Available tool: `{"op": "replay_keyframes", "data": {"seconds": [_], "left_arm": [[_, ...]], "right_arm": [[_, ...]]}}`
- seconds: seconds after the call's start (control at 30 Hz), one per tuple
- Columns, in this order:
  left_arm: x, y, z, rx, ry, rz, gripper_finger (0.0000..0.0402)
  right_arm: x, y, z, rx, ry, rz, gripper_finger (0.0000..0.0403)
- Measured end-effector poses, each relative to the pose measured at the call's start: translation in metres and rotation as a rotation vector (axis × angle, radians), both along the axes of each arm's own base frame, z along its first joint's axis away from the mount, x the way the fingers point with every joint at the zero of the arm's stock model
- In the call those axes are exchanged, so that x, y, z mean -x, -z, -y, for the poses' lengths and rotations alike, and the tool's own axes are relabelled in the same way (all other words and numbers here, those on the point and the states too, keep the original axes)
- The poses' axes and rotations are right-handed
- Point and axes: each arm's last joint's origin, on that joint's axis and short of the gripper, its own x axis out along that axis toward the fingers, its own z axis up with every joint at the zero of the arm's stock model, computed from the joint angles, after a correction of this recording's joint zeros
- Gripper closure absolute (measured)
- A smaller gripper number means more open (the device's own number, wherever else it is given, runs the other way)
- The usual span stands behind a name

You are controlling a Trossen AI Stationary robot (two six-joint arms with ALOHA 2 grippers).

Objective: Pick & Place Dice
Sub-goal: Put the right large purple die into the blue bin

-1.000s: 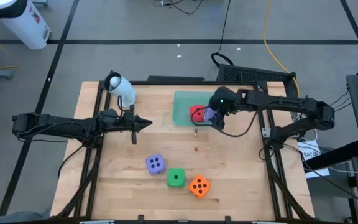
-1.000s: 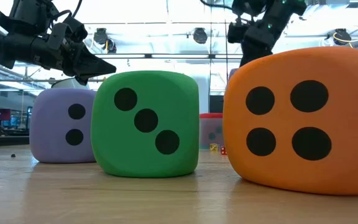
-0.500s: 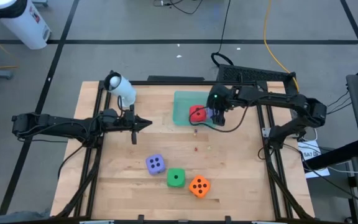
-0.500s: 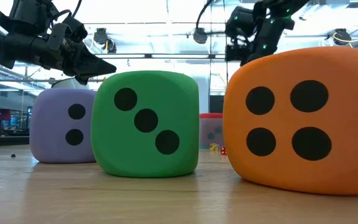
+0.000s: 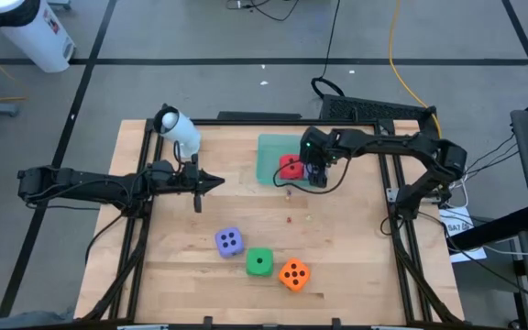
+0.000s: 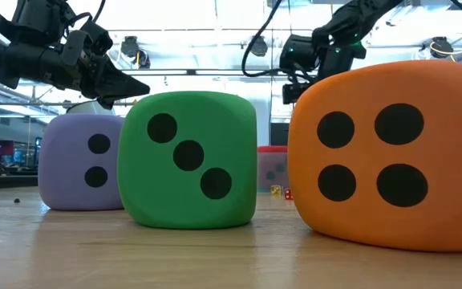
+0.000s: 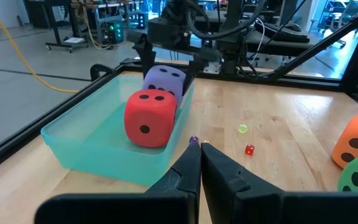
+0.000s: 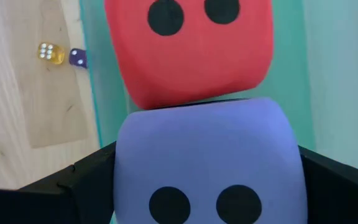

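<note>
Over the teal tray (image 5: 266, 158) at upper centre of the overhead frame, you are watching the right gripper (image 5: 315, 171) holding a purple die (image 8: 207, 165) between widely spread fingers, pressed against the red die (image 7: 150, 118) already lying in the tray. Whether the purple die is resting on the tray floor cannot be told. Toward the left of that frame, the left gripper (image 5: 214, 182) is waiting above bare wood, its fingers closed on nothing. Three dice are sitting in a row at lower centre: a second purple die (image 5: 230, 241), the green die (image 5: 259, 263) and the orange die (image 5: 293, 274), the green one just beside each neighbour. Tiny loose dice (image 7: 248, 149) are lying on the table (image 5: 356, 257) near the tray. Judging by their rounded foam look, these cubes will be light and squashy, so you should be taking each across two opposite flat faces, squeezing gently.
</note>
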Motion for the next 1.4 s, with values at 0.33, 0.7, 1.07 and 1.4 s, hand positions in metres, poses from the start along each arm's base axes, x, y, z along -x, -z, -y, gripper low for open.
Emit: {"op": "replay_keyframes", "data": {"seconds": [0.33, 0.7, 1.07, 1.4], "left_arm": [[0.0, 0.0, 0.0, 0.0, 0.0, 0.0, 0.0378], [0.0, 0.0002, 0.0, 0.0, 0.0, -0.001, 0.0378], [0.0, 0.0002, 0.0, 0.0, 0.001, -0.001, 0.0378], [0.0001, 0.0001, 0.0, 0.004, 0.0, 0.0, 0.0378]], "right_arm": [[-0.0017, -0.0073, -0.0034, -0.11, -0.053, 0.081, 0.0006], [0.0, -0.0083, -0.0035, -0.098, -0.049, 0.067, 0.0003], [0.0007, -0.0081, -0.0022, -0.067, 0.008, 0.05, 0.0003], [0.0002, -0.0083, -0.002, -0.071, 0.019, 0.057, 0.0003]]}}
